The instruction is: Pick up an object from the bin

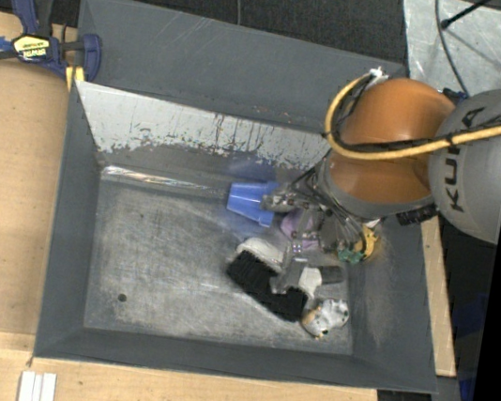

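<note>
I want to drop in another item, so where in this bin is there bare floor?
The bin floor's left half is bare, from the left wall to the blue cup and black brush. It's crowded on the right, where the tool hangs over the heap.

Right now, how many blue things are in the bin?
1: a blue cup on its side near the bin's back wall, just left of the arm. Others may be hidden under the arm.
</note>
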`<state>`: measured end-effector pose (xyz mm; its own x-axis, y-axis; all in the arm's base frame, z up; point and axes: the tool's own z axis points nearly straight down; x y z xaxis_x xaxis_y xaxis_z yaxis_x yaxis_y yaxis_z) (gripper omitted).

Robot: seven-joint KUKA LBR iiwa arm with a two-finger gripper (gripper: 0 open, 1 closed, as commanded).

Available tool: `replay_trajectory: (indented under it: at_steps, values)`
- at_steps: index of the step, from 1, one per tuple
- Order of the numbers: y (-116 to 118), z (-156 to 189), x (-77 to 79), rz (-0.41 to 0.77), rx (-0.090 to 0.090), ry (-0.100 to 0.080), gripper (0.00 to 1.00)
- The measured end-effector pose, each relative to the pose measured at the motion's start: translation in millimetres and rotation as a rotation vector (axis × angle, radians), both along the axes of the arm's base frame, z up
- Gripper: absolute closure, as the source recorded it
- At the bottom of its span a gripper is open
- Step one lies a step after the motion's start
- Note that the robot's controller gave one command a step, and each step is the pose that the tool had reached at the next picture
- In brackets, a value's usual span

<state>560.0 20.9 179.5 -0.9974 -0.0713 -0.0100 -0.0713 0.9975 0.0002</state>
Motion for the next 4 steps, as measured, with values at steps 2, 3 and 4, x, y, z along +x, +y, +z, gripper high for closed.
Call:
replay_trajectory:
  at_steps: [2, 3, 4]
  values:
    - [-34.0, -88.9, -24.0, -0.118, 0.002, -0.007, 0.0]
    - [-34.5, -93.3, -25.3, -0.129, 0.001, -0.004, 0.0]
    - [-34.5, -72.4, -42.6, -0.097, -0.001, 0.013, 0.0]
